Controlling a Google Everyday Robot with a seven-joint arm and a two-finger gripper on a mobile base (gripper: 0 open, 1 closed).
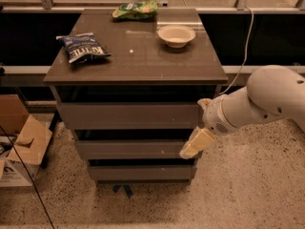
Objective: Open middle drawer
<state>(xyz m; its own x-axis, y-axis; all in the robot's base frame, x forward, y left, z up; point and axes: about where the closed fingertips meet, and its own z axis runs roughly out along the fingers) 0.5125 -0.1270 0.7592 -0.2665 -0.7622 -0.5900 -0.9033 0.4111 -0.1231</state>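
Observation:
A grey-brown cabinet has three drawer fronts stacked under its top. The middle drawer [128, 149] is the second front; it looks closed, with a dark gap above it. My gripper [193, 145] hangs from the white arm [257, 106] that comes in from the right. Its cream-coloured fingers point down and left, at the right end of the middle drawer's front, overlapping its right edge. The top drawer [128, 116] and bottom drawer [140, 172] are shut.
On the cabinet top [138, 51] lie a blue chip bag [82, 46], a green bag [136, 9] and a white bowl [176, 35]. A cardboard box [21, 142] sits on the floor at left. A white cable [245, 37] hangs at right. Speckled floor lies in front.

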